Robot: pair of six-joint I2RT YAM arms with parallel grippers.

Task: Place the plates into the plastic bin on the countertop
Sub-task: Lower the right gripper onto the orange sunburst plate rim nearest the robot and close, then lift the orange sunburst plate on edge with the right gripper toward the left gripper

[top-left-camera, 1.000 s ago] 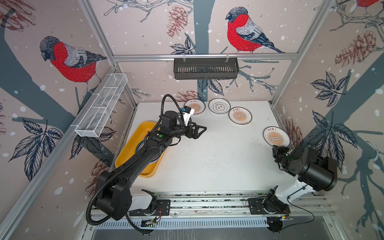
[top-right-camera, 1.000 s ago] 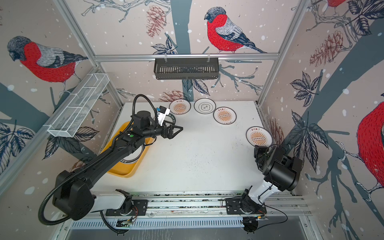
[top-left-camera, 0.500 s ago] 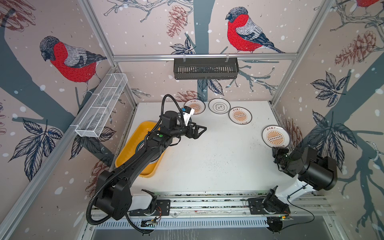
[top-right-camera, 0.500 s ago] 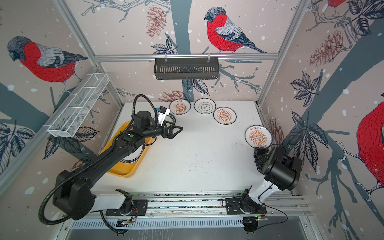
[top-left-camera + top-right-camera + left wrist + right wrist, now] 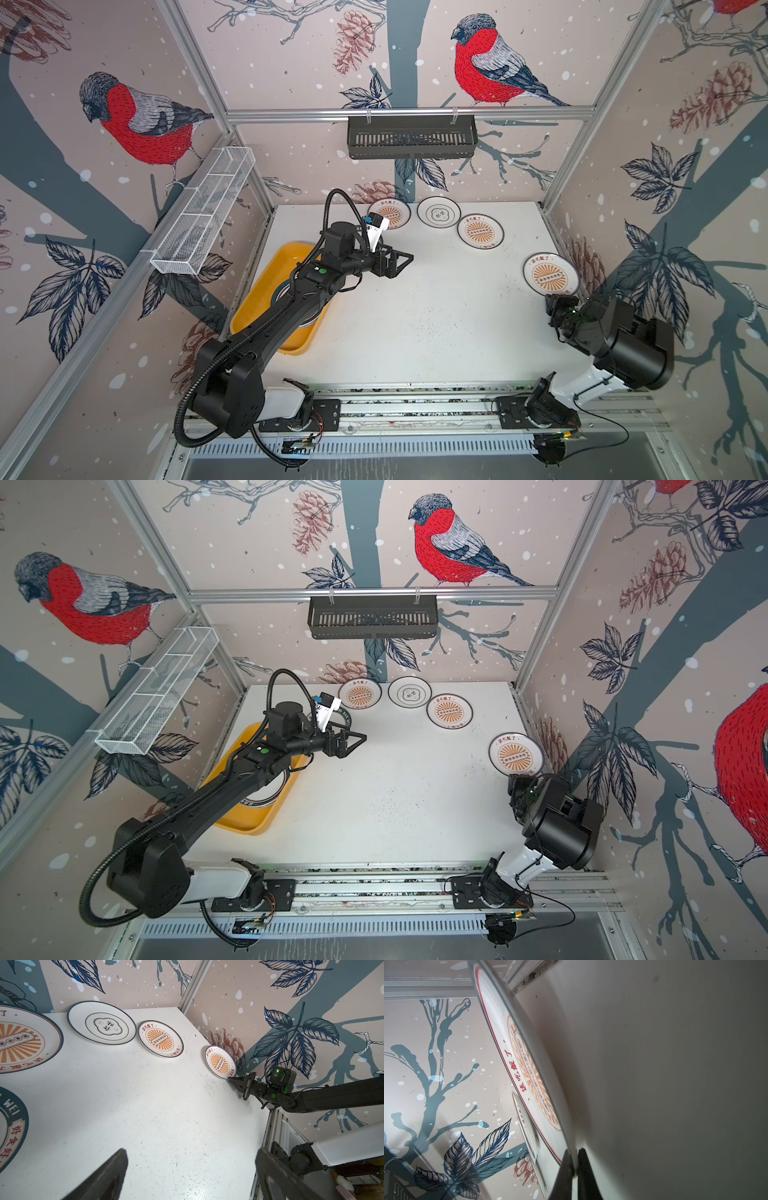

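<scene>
One plastic bin (image 5: 279,266) lies on the countertop (image 5: 436,316) behind the left gripper (image 5: 401,262), under that arm's forearm. A dark-rimmed plate (image 5: 270,791) shows inside it. The arm hides most of the bin, so I cannot tell whether more plates lie stacked there.

The left gripper's jaws stand wide apart and hold nothing. In the left wrist view only bare white surface lies between its two fingers (image 5: 108,1174). One green-lettered plate (image 5: 10,1126) lies flat just behind and beside those jaws, mostly hidden under the wrist in both top views.

Four more plates lie on the countertop, which makes five counted there. Off to the back-wall side of the open jaws are three near each other:
- a first sunburst plate (image 5: 397,212), nearest the jaws
- one emblem plate (image 5: 438,212) with a thin dark rim, just beside it
- a second sunburst plate (image 5: 480,231), just beside the emblem plate

The third sunburst plate (image 5: 550,277) sits well apart from the left jaws, at the countertop's right edge by the wall.

The right gripper (image 5: 560,297) has its jaws clamped together on that third plate's near rim. In the right wrist view the two fingertips (image 5: 566,1165) pinch the rim, one on the plate's face and one on its underside. From that view the second sunburst plate appears edge-on, farther ahead of the shut jaws.

That is three sunburst plates, one emblem plate, one green-lettered plate, and at least one plate in the bin.
</scene>
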